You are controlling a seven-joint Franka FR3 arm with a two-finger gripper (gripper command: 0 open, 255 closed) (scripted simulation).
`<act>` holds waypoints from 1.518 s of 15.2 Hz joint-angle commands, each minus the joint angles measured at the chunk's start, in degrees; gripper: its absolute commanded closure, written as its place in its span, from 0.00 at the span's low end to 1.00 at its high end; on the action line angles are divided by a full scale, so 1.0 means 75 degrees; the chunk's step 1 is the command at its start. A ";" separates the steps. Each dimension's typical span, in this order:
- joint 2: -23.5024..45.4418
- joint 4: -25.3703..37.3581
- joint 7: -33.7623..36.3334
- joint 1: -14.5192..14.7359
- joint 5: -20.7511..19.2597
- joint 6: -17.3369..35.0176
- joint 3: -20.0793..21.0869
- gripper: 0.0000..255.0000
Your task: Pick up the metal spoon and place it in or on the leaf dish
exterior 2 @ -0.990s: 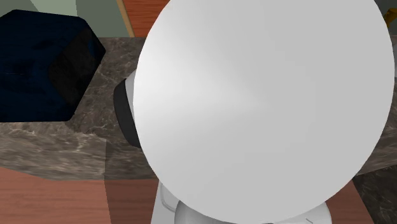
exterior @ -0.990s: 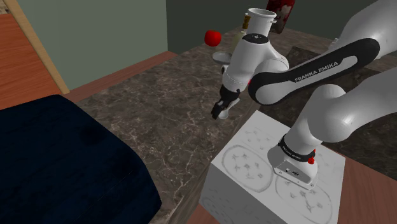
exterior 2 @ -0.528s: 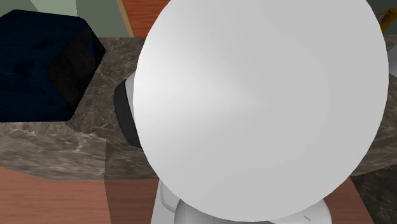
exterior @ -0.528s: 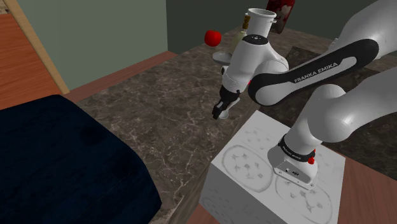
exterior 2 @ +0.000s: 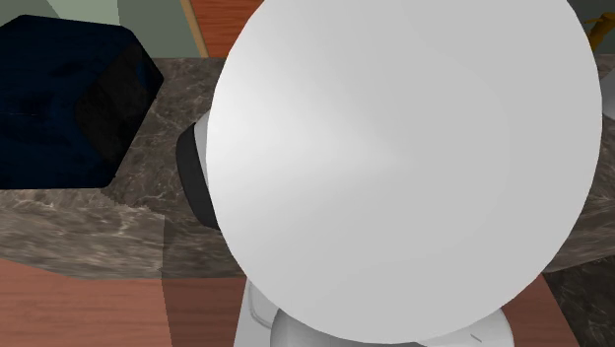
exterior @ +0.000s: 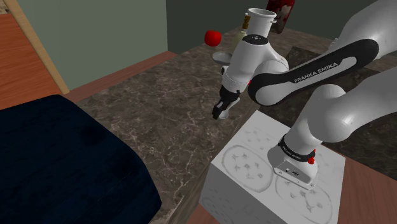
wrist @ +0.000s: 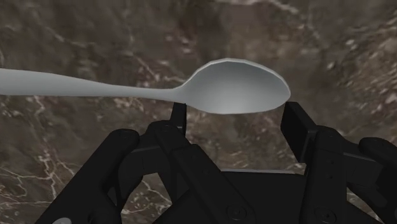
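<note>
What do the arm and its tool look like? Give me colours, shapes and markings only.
The arm has rounded glossy white links and a dark band bearing white FRANKA EMIKA lettering, with a small red spot near its base. The tool is all black and angular.

The white arm [exterior: 305, 73] is folded at the elbow and the wrist [exterior: 249, 58] is turned downward, so that the hand [exterior: 219, 113] is held low, pointing down. The bowl of the spoon [wrist: 238, 86] is clasped between the two black fingers [wrist: 298, 130].
</note>
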 commanded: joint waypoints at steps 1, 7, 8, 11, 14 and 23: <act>0.0000 0.0000 0.0000 0.0000 0.0000 0.0000 0.0000 1.00; -0.0589 0.0321 -0.0080 0.0046 -0.0014 -0.0907 -0.0149 1.00; -0.0673 0.0382 -0.0091 0.0050 -0.0021 -0.1051 -0.0172 1.00; -0.0901 0.0575 -0.0122 0.0055 -0.0043 -0.1470 -0.0236 1.00; -0.1095 0.0784 -0.0148 0.0055 -0.0069 -0.1873 -0.0298 1.00; -0.1500 0.1498 -0.0214 0.0026 -0.0162 -0.2986 -0.0460 1.00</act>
